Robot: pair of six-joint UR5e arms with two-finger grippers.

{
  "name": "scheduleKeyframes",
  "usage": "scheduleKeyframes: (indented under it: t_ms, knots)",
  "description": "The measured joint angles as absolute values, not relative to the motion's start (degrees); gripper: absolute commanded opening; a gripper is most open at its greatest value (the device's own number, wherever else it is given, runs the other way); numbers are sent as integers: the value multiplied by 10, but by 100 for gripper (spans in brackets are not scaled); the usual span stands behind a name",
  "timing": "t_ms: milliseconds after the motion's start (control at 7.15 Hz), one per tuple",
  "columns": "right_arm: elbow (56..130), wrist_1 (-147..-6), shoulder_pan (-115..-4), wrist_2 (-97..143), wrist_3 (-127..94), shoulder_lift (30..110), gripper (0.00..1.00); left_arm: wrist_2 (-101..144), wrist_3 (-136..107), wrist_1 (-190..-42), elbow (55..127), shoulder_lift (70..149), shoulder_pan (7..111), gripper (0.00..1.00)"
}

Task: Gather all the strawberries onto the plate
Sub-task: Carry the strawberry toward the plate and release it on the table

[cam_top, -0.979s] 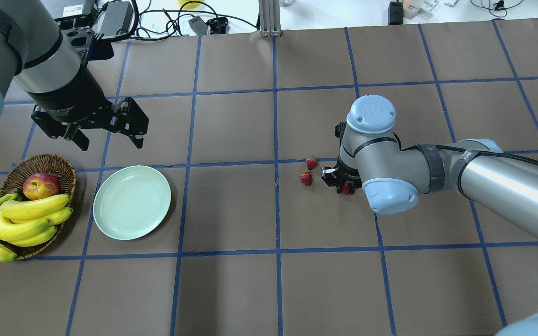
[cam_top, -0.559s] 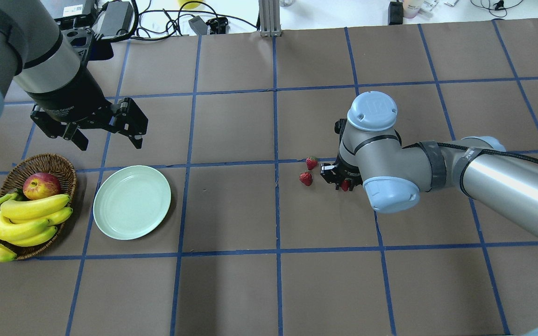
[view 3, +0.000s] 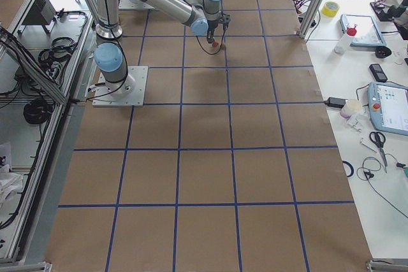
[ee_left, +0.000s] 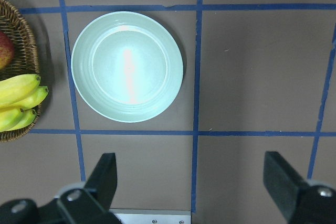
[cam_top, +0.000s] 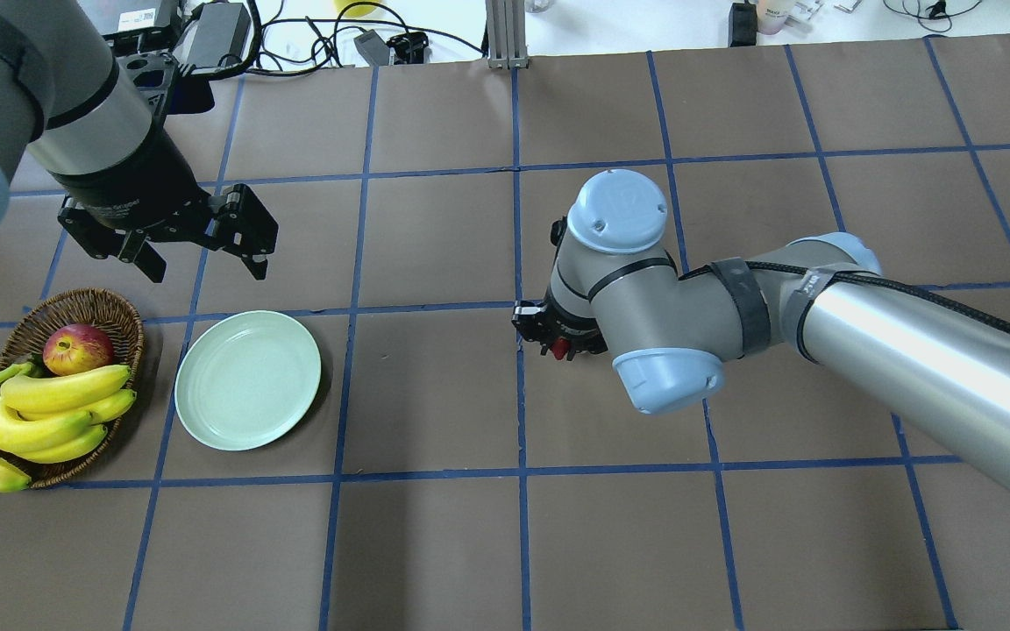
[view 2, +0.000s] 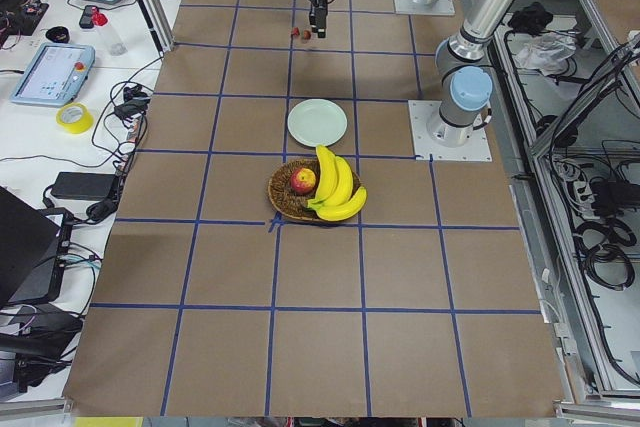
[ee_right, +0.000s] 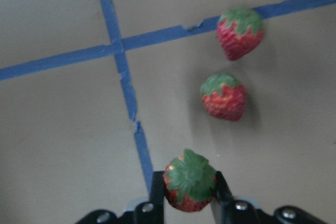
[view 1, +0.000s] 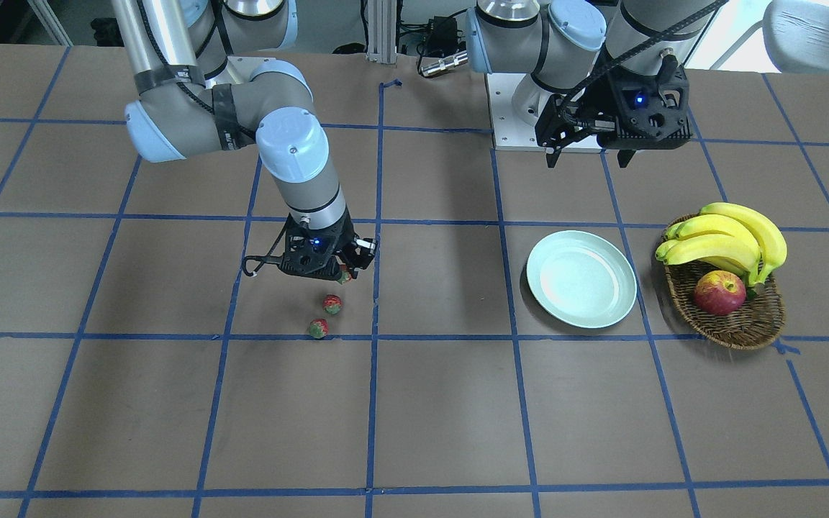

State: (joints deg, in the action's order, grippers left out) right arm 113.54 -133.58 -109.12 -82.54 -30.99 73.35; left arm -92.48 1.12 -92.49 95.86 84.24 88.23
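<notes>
A held strawberry [ee_right: 189, 183] is clamped between the jaws of the right gripper [view 1: 342, 272], above the table [view 1: 458, 403].
A second strawberry [view 1: 332, 304] and a third strawberry [view 1: 318, 329] are seen lying on the table nearby, well apart from the plate [view 1: 581, 279]; the left gripper [cam_top: 209, 263] is spread wide, with nothing gripped.

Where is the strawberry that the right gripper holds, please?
In the right wrist view, the held strawberry sits in the right gripper at bottom centre, with two loose strawberries on the table beyond.
</notes>
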Motion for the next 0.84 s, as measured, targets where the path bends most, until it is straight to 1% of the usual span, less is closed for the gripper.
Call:
scheduleKeyframes:
  t_ms: [280,419,559,699,839]
  knots:
    - [1113,-1366,-1140,-811,-360,694,0,-925,12,-925,959,843,882,100]
    - [1099,-1376,-1153,-812,-368,673,18,-925,12,-924,959,843,882,100]
    - [1093,-1380,-1158,-815,-371,662,69,-925,13,-924,960,843,882,100]
    - [1092,-1380,-1160,-822,-371,658,100,-926,13,-923,961,844,882,100]
    - [1092,-1380,-1161,-830,-372,656,100,-926,13,-924,961,844,882,100]
